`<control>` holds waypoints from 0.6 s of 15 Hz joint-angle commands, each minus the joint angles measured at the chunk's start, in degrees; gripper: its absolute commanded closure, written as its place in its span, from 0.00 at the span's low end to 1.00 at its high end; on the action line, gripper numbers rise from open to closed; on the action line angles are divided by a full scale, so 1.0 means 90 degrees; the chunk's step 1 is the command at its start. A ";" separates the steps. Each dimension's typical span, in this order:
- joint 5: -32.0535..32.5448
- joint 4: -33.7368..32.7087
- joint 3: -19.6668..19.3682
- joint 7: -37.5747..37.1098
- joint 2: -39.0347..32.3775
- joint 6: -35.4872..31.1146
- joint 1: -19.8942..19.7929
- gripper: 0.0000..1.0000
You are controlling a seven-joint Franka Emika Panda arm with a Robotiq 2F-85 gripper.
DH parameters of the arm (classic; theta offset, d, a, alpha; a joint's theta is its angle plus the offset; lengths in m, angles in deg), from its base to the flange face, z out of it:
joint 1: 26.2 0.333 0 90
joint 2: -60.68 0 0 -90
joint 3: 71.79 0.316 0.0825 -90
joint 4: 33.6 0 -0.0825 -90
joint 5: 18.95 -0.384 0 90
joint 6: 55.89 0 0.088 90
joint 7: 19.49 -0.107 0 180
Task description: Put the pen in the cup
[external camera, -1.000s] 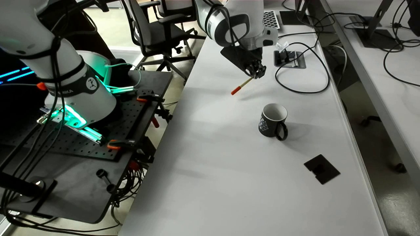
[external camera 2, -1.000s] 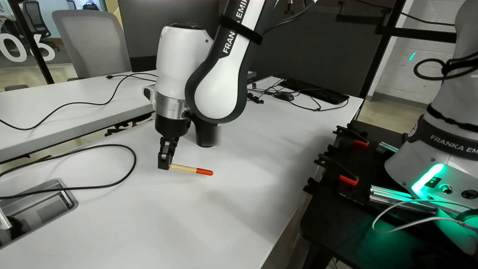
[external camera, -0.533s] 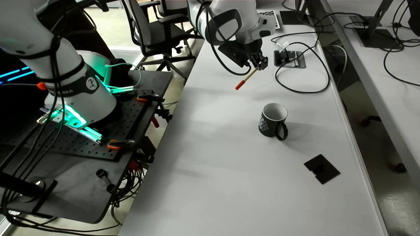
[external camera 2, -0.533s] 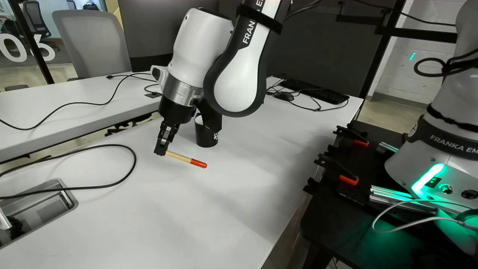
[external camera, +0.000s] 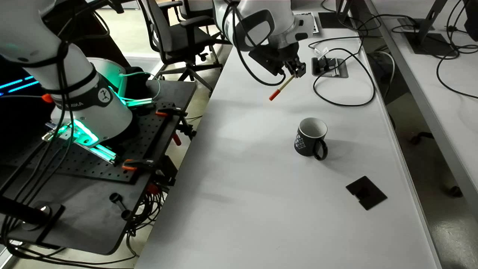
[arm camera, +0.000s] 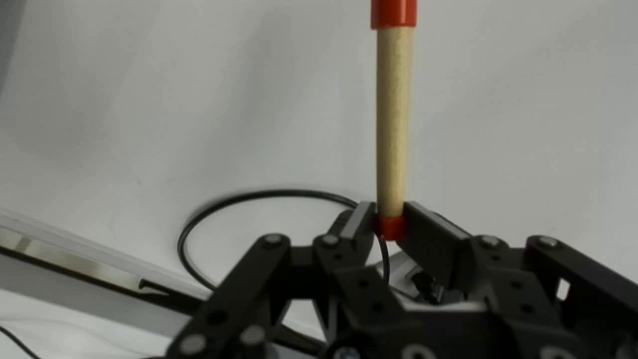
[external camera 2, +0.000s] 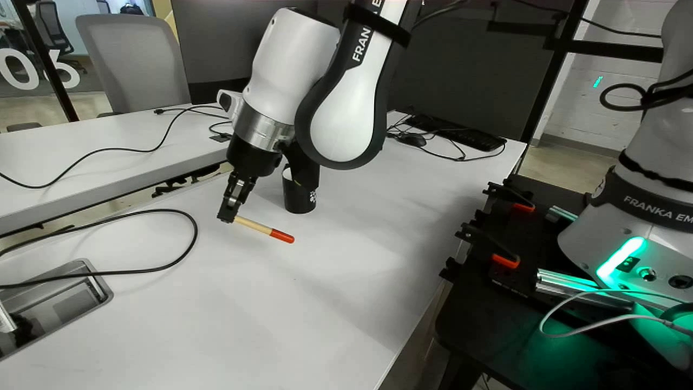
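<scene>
My gripper is shut on one end of the pen, a pale wooden stick with red-orange ends. In both exterior views the gripper holds the pen above the white table, slanting down towards its longer red end. The cup, a black mug with a pale inside and a side handle, stands upright on the table, apart from the pen. In an exterior view the arm partly hides the cup. The cup is out of view in the wrist view.
A flat black square piece lies on the table near the cup. A looped black cable and a recessed socket box lie near the gripper. A black keyboard and mouse sit at the table's far end.
My gripper has risen and tilted with the pen in it, lifting it higher off the table. Most of this came in the first half second. The cup has not moved.
</scene>
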State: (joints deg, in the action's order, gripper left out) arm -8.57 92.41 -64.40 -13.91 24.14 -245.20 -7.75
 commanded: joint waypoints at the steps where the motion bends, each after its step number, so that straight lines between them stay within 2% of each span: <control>1: -0.0193 -0.0001 0.0259 -0.0126 -0.0031 -0.1165 -0.0253 0.95; 2: -0.0241 0.0023 0.0263 -0.0159 -0.0020 -0.1510 -0.0282 0.95; 3: -0.0179 -0.0492 0.0485 -0.0252 0.0188 -0.0949 -0.0544 0.95; 5: -0.0234 -0.0728 0.0496 -0.0345 0.0265 -0.1054 -0.0678 0.95; 9: -0.0536 -0.1420 0.0261 -0.0465 0.0526 -0.1023 -0.0797 0.95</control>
State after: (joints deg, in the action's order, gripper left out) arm -10.99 83.12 -60.97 -16.91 27.43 -254.46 -14.44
